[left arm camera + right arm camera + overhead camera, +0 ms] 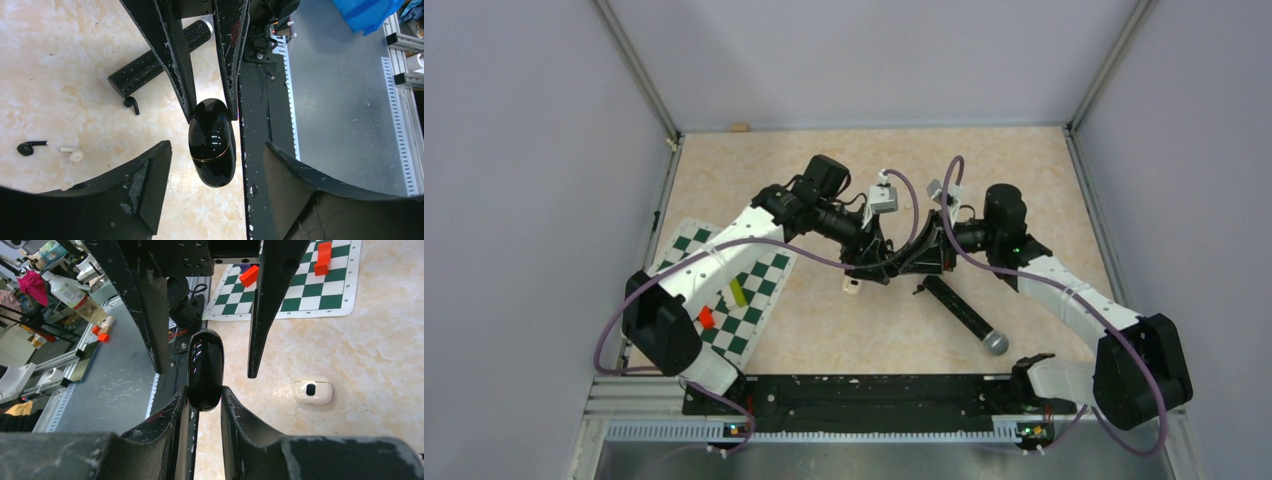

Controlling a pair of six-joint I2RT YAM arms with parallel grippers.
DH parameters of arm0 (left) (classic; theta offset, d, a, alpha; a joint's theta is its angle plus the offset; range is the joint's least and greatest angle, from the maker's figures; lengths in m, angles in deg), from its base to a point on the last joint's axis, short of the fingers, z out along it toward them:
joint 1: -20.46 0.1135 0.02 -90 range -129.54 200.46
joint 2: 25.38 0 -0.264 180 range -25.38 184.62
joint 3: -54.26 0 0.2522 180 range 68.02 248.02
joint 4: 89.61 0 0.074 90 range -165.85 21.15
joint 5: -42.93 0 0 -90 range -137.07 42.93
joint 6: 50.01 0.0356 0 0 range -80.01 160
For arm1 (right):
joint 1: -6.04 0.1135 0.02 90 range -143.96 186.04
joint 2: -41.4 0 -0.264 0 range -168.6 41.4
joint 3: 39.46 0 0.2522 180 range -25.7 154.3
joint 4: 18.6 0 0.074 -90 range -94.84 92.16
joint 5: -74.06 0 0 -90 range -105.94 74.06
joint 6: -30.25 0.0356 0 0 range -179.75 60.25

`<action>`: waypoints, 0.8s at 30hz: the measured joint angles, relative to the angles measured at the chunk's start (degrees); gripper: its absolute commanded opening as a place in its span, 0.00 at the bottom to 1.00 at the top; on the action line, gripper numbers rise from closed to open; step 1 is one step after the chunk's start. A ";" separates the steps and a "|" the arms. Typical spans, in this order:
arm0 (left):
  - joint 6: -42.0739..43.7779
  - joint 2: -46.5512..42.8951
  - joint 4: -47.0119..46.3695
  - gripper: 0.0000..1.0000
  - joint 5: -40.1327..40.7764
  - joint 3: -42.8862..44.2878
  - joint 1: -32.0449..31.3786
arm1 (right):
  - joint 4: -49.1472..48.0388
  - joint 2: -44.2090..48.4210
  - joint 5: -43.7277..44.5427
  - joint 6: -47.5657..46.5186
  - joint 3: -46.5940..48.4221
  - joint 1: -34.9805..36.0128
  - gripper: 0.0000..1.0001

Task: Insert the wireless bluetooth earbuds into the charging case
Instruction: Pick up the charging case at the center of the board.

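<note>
Black glossy charging case [212,145], egg-shaped, is held off the table [60,60], pinched at one end by the right gripper [204,391], whose fingers are clamped on it. Wide spread is seen on the left gripper [217,146]: one finger sits each side of the case's free end, and neither is seen touching it. The lid is judged shut, since the gold seam [210,156] reads as a thin closed line in the left wrist view.

The long axis is laid along the line between the two grippers. The free rounded end is pointed at the left wrist camera, the gripped end toward the right wrist. In the top view the case is hidden among the fingers.

All earbuds are down on the table, none inserted. One dark earbud [131,104] is just beside the black microphone [155,57]. A second dark earbud [29,148] and a white earbud [73,154] lie near each other, well apart from the case. A white case-like pod [313,391] is also lying on the table.

Step judged: case presented for opening, early in the task. The next move calls for the left fingers to be closed on the free half and the lid parted at the seam, without the case being twisted out of the right grip.
</note>
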 measured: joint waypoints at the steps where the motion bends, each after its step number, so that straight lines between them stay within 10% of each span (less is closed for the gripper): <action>1: 0.02 0.02 0.09 0.72 0.04 0.07 -0.02 | -0.02 -0.17 -0.11 0.04 0.00 0.02 0.10; 17: 0.04 0.13 0.44 0.17 1.14 0.20 -0.07 | -0.04 -0.68 0.39 -0.24 0.00 0.28 0.10; 24: 0.22 0.13 0.35 0.11 1.36 0.20 -0.07 | 0.22 -0.07 1.33 -1.09 0.00 0.28 0.45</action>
